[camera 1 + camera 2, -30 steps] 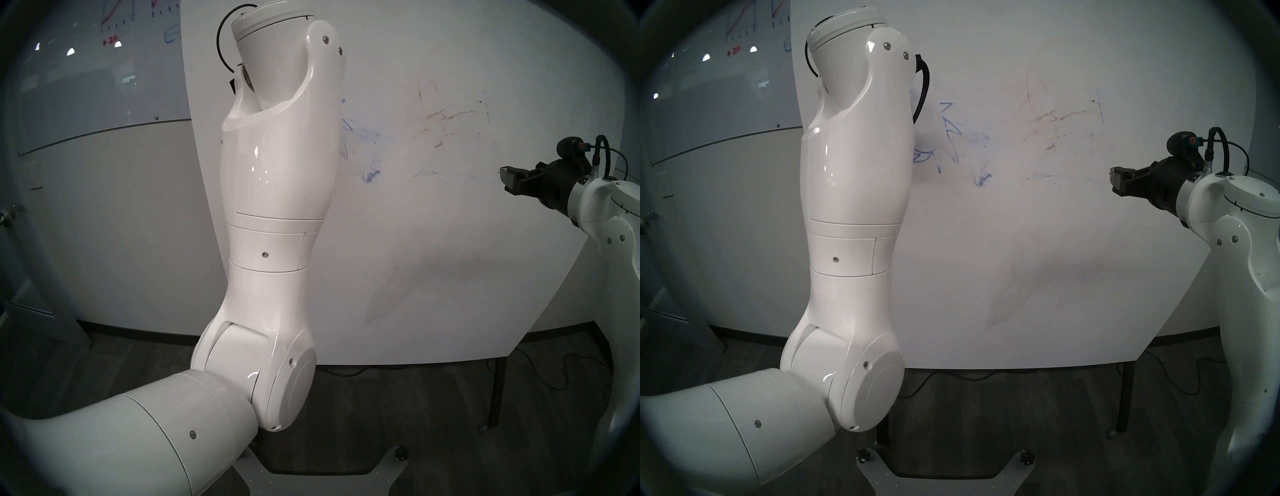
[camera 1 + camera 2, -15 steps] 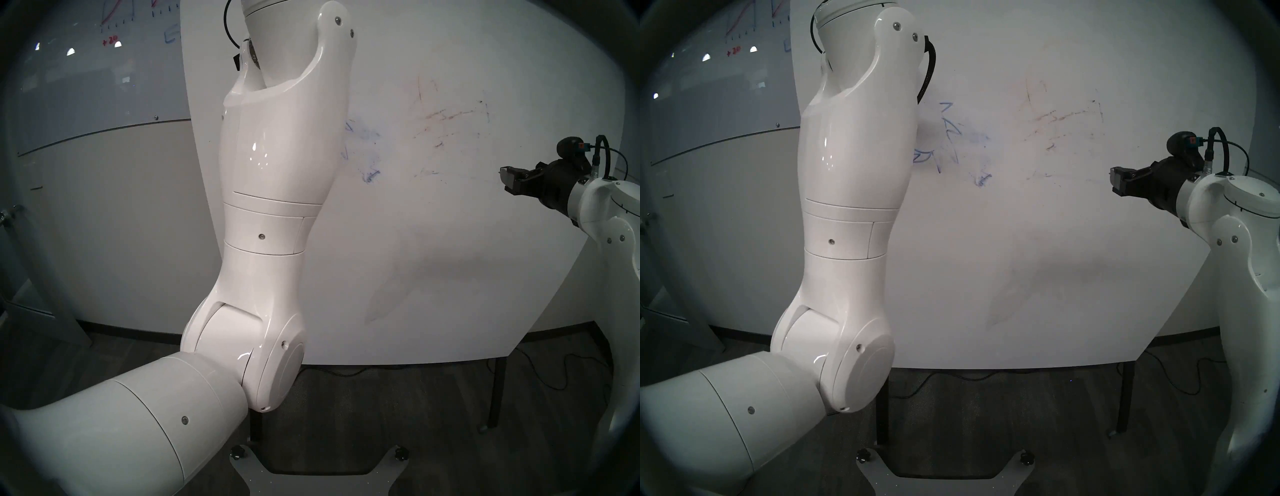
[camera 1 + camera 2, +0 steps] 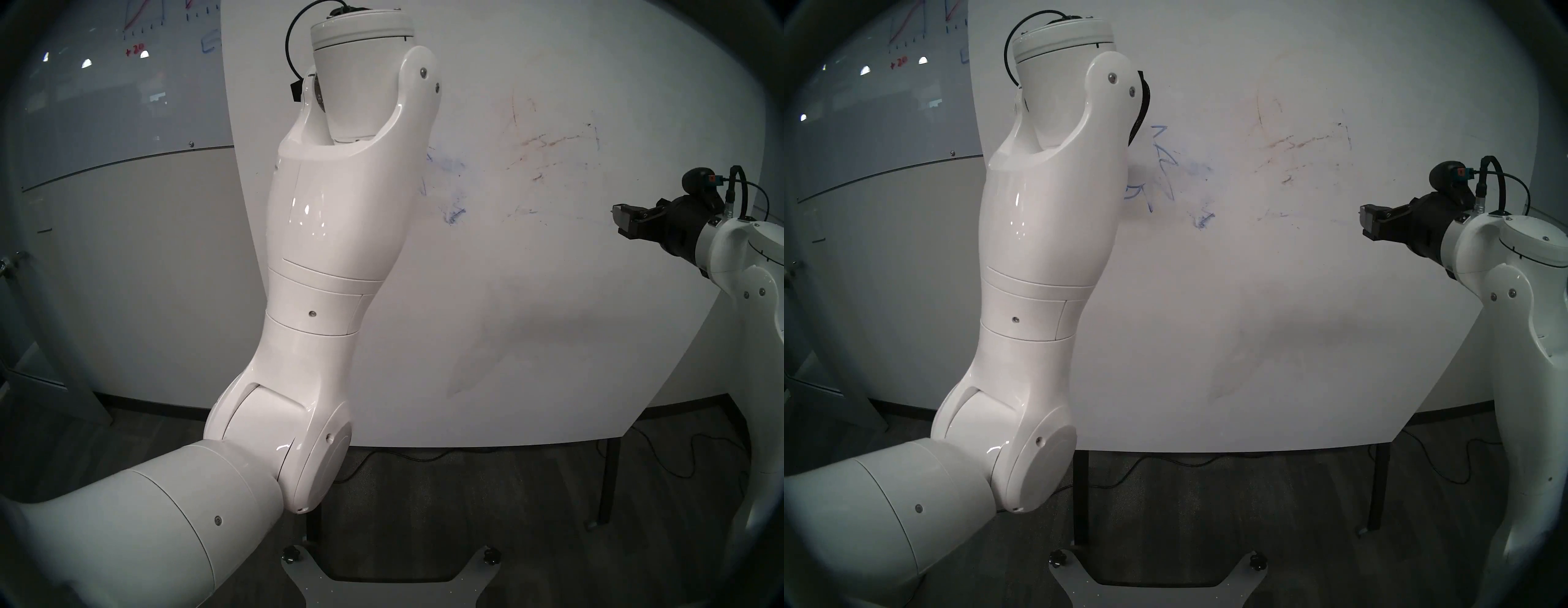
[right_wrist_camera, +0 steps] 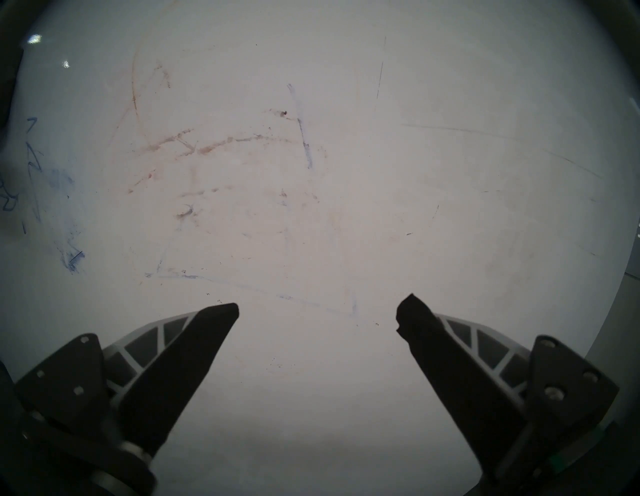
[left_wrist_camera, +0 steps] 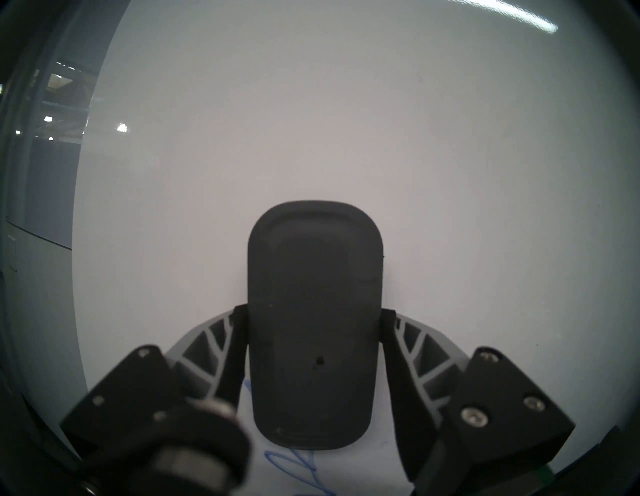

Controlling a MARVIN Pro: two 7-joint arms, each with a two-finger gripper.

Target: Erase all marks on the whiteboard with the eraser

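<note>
The eraser (image 5: 313, 277), a dark grey oblong pad, lies flat against the whiteboard (image 5: 311, 121), and my left gripper (image 5: 314, 313) is shut on its sides. Thin blue marks (image 5: 291, 464) show just below the pad. In the head views my left forearm (image 3: 339, 212) hides that gripper and the eraser. Blue strokes and smudges (image 3: 1166, 165) lie right of the forearm, and faint brownish streaks (image 3: 1293, 144) lie further right on the whiteboard (image 3: 1250, 297). My right gripper (image 4: 320, 308) stands open and empty in front of the board, also seen from the head (image 3: 623, 220).
A glossy glass board (image 3: 106, 85) with red and blue graph scribbles hangs on the wall at upper left. The whiteboard's dark stand legs (image 3: 606, 479) and loose cables (image 3: 679, 458) are on the floor below. My base plate (image 3: 390, 586) lies at the bottom.
My left arm swung up along the board and came back down, its wrist now slightly further right and its elbow further left. The right arm has not moved.
</note>
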